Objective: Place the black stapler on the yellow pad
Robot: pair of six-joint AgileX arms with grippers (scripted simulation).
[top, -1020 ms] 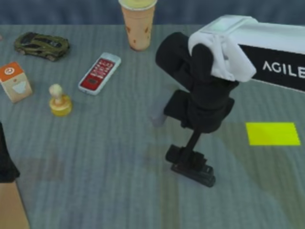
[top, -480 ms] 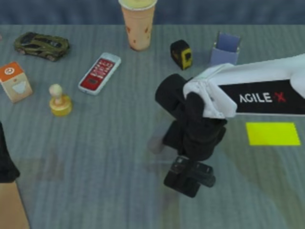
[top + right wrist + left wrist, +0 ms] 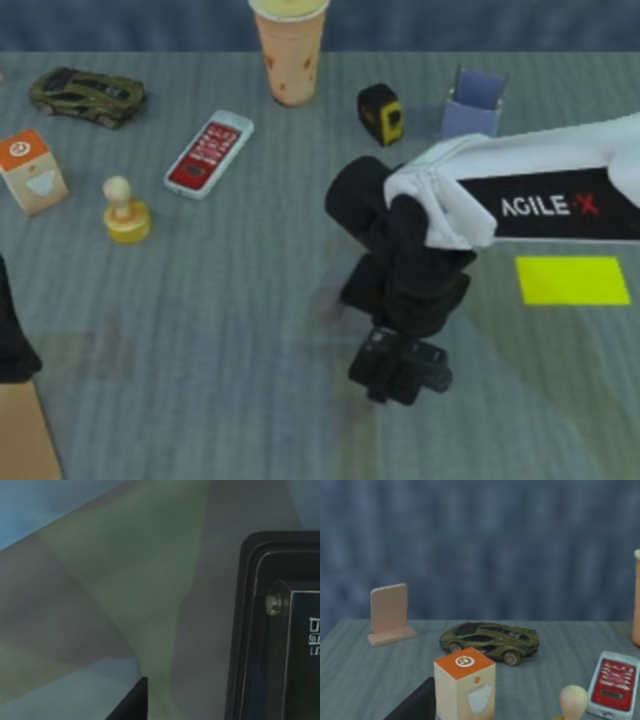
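Our right gripper (image 3: 398, 372) reaches down over the table's (image 3: 220, 330) middle, toward the near edge, fingers closing on the black stapler (image 3: 425, 366). The yellow pad (image 3: 572, 280) lies bare near the right edge, well apart. Our left arm (image 3: 12, 335) sits parked at the left edge; we cannot tell its grip.

Overhead view; two low wrist close-ups.

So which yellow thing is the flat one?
The yellow pad, a thin bright rectangle lying flat at the table's right side. The yellow stamp on the left stands up, round with a cream knob.
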